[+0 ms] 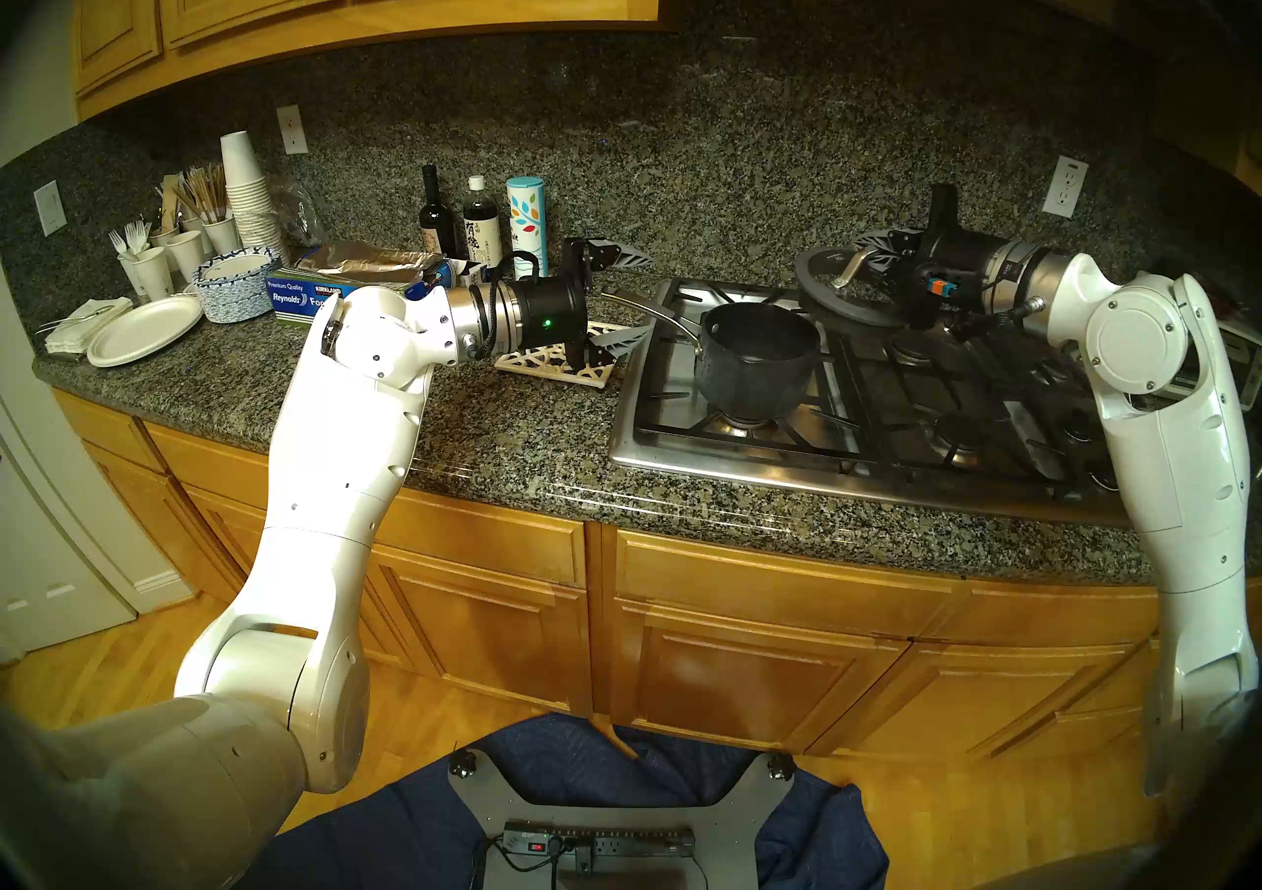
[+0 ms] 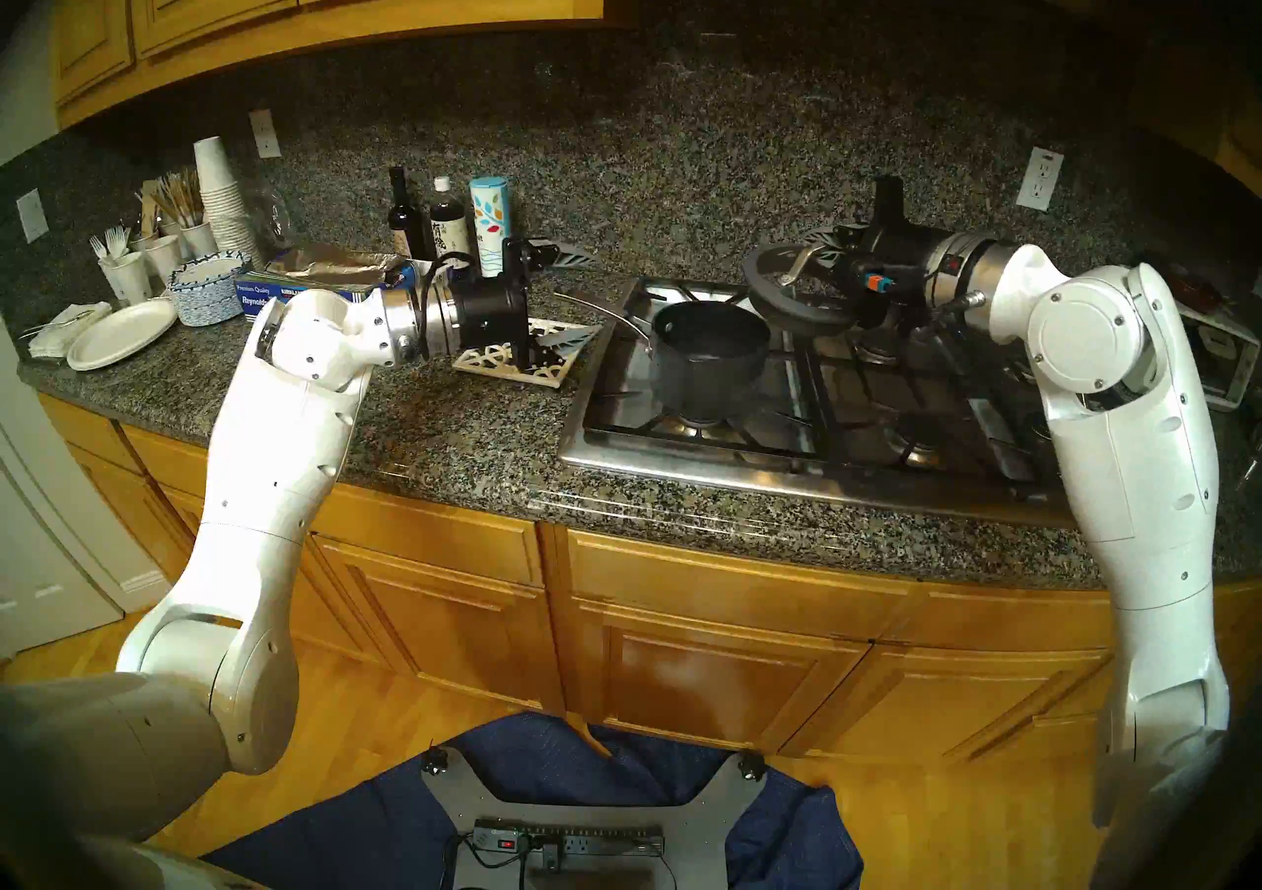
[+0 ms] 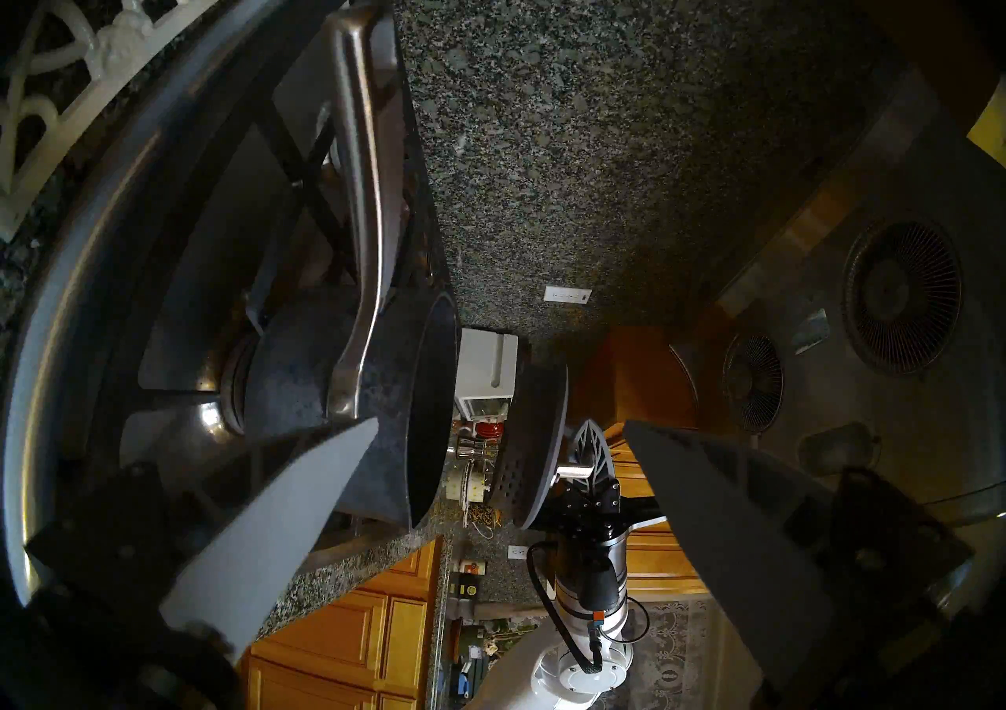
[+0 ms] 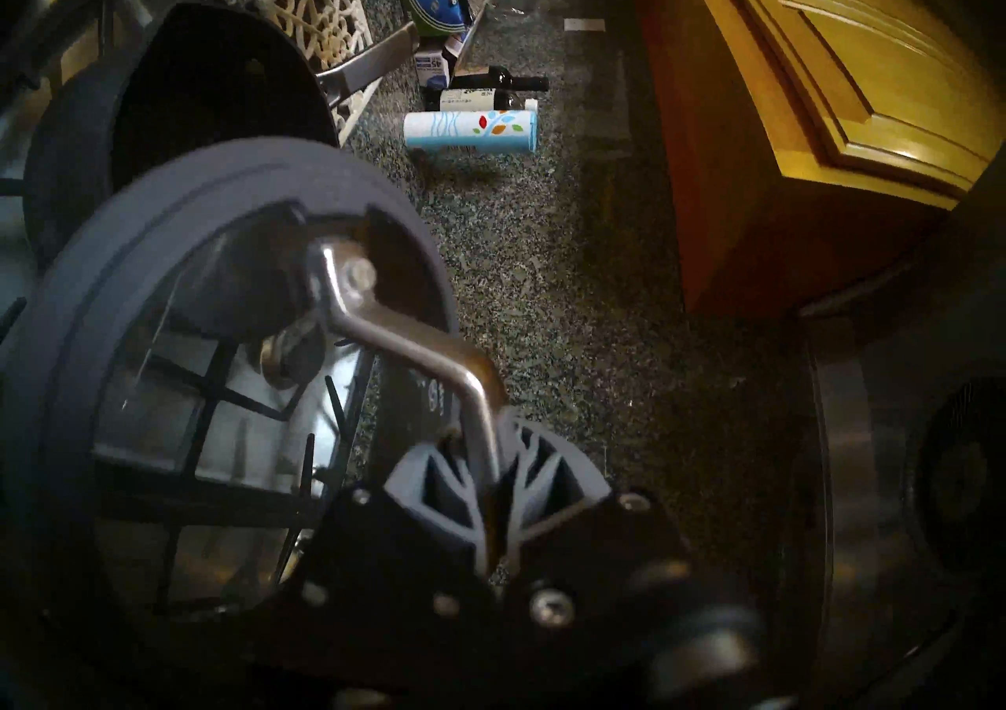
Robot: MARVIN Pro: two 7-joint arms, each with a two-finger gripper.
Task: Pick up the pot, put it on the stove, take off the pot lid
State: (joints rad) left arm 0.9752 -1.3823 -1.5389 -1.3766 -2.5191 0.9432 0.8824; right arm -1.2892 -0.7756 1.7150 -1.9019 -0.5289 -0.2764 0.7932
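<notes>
The dark grey pot [image 1: 758, 356] stands uncovered on the front left burner of the steel stove [image 1: 751, 458], its silver handle [image 1: 649, 315] pointing left. My left gripper [image 1: 625, 299] is open and empty, with the handle's tip on the backsplash side of its spread fingers, not touching. In the left wrist view the pot [image 3: 326, 382] lies ahead of the left gripper [image 3: 501, 423]. My right gripper [image 1: 877, 260] is shut on the loop handle of the pot lid [image 1: 819, 294], holding it tilted above the stove, behind and right of the pot. The right wrist view shows the lid [image 4: 163, 257] in the right gripper [image 4: 490, 480].
A white lattice trivet [image 1: 560, 370] lies on the granite counter under my left gripper. Two bottles [image 1: 478, 219] and a tall canister [image 1: 527, 219] stand by the backsplash. A foil box [image 1: 307, 298], paper plates [image 1: 147, 329] and cups [image 1: 242, 185] are at far left.
</notes>
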